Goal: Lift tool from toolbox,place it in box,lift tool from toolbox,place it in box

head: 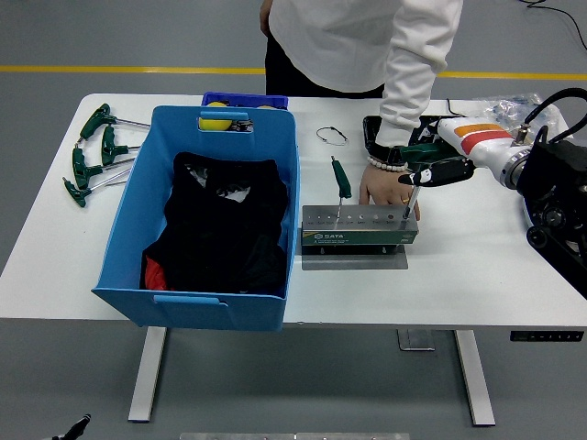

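- The right robot hand [438, 170] was at the green T-handle tool [415, 180] standing in the right end of the grey toolbox [359, 225]; whether its fingers had clamped on the handle I could not tell.
- Risk, as I judged it: a person's hand [385, 188] rested on the desk [477, 266] just behind the toolbox, touching or nearly touching the tool's shaft, so a lift could strike it.
- A skewed pull might have dragged or tipped the toolbox.
- 1 more tool, a green-handled driver [341, 181], stood in the toolbox's left part.
- The blue box [128, 229] sat left of the toolbox, holding black cloth, well apart from the robot hand.
- 4 green T-handles [92, 151] lay at the far left.
- Only the tip of the left robot hand was visible, at the bottom left edge of the view.
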{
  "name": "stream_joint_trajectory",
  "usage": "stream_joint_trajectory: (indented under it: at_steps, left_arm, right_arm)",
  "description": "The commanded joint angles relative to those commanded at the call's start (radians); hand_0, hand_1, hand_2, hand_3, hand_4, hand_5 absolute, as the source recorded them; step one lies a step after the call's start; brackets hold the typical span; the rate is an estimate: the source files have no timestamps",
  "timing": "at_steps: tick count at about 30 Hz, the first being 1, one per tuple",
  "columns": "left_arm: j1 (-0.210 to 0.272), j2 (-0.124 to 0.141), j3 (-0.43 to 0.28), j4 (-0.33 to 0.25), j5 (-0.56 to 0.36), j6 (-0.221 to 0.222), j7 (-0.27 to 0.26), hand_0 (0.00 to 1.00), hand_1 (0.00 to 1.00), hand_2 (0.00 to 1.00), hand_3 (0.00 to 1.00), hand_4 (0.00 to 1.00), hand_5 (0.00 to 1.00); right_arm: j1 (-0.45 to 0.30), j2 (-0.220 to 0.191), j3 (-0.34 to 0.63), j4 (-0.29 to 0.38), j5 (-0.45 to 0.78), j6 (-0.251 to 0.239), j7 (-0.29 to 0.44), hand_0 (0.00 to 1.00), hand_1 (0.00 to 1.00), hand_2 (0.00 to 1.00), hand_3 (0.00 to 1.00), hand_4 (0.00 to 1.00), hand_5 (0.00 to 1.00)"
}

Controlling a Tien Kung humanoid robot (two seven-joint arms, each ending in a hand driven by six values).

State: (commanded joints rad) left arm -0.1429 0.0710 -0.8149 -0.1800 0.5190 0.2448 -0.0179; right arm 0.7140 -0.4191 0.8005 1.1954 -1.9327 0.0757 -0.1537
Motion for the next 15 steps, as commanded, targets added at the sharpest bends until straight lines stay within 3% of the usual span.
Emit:
stream_joint_trajectory:
  at_steps: [3, 4, 9, 10, 15]
  left_arm:
    - [0.001, 0.0, 0.0, 0.0, -0.003, 0.0, -0.001, 0.784, 0.805, 0.819, 0.732, 0.722, 0.595]
    - [0.001, 0.0, 0.0, 0.0, -0.002, 0.0, -0.001, 0.784, 0.805, 0.818, 0.735, 0.722, 0.594]
    - [0.0, 0.0, 0.0, 0.0, 0.0, 0.0, 0.0, 0.784, 0.805, 0.818, 0.735, 0.722, 0.594]
    - [0.0, 0.0, -0.001, 0.0, 0.001, 0.0, 0.0, 0.785, 0.804, 0.819, 0.735, 0.721, 0.595]
    - [-0.002, 0.0, 0.002, 0.0, -0.003, 0.0, -0.001, 0.785, 0.804, 0.819, 0.735, 0.721, 0.595]
  right_arm:
    - [-0.004, 0.005, 0.0, -0.009, 0.005, -0.009, 0.001, 0.417, 0.439, 0.399, 0.506, 0.998, 0.755]
    - [-0.005, 0.006, -0.002, -0.012, 0.006, -0.009, -0.001, 0.377, 0.397, 0.354, 0.432, 0.998, 0.764]
    - [-0.005, 0.011, -0.018, -0.024, 0.009, -0.017, -0.006, 0.377, 0.397, 0.354, 0.432, 0.998, 0.764]
    - [-0.006, 0.011, -0.021, -0.025, 0.008, -0.022, -0.005, 0.315, 0.306, 0.278, 0.314, 0.998, 0.769]
    - [-0.006, 0.016, -0.034, -0.036, -0.002, -0.052, 0.001, 0.315, 0.306, 0.278, 0.314, 0.998, 0.769]
